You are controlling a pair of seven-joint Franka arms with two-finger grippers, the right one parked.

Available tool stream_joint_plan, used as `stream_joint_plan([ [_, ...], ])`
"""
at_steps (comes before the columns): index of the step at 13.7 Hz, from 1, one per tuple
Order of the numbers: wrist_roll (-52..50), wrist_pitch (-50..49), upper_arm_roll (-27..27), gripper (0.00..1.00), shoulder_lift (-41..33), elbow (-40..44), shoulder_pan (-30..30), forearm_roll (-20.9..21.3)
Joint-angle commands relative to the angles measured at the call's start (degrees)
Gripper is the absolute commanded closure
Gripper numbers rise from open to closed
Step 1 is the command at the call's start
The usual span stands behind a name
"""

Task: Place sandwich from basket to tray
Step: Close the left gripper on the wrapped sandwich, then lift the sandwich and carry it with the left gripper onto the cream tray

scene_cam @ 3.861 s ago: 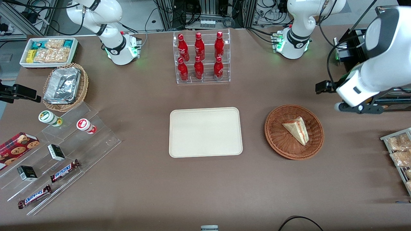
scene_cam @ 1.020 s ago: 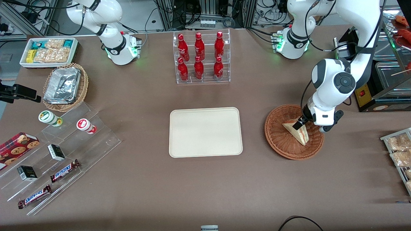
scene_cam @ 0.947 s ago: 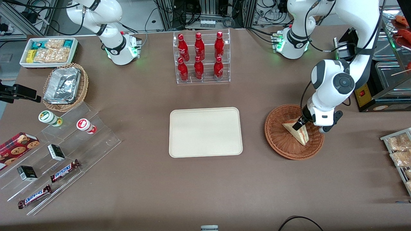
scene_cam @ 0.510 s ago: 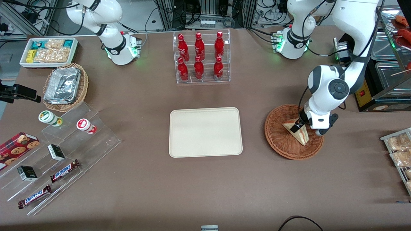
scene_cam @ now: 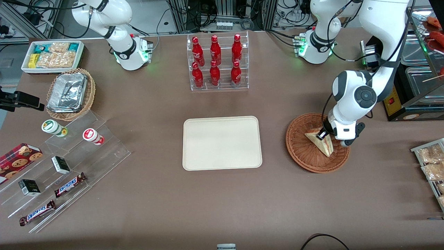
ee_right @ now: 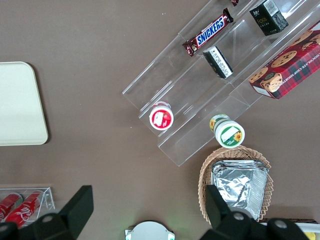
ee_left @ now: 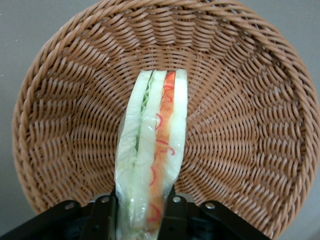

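Sandwich (scene_cam: 321, 141) wedge of pale, soft bread sits in the round woven wicker basket (scene_cam: 301, 150), its cut edge showing stripes of green, cream, orange and red filling under a glossy clear wrap. The tool (scene_cam: 322, 134) is down inside the basket, its two black fingers (ee_left: 102, 220) clamped on the sandwich, one pressed against each bread face at the wide end. From the front camera the basket lies at about 3 o'clock from the tray (scene_cam: 222, 143), well apart from it, toward the working arm's end of the bench (scene_cam: 222, 205). The tray is a flat cream rectangle with rounded corners and a low rim, matte and bare. At 12 o'clock from it stands a clear stepped rack of glossy red bottles (scene_cam: 215, 61). Toward the parked arm's end, clear stepped shelves (scene_cam: 69, 166) carry two bars reading SNICKERS (scene_cam: 69, 184), and a paler wicker basket holds crinkled foil containers (scene_cam: 67, 92).
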Motion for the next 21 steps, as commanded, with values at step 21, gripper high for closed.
stream_joint_plan([
  [21, 0.68, -25.46, -22.90, 1.00, 26.06, 42.64, -14.04, 14.89],
])
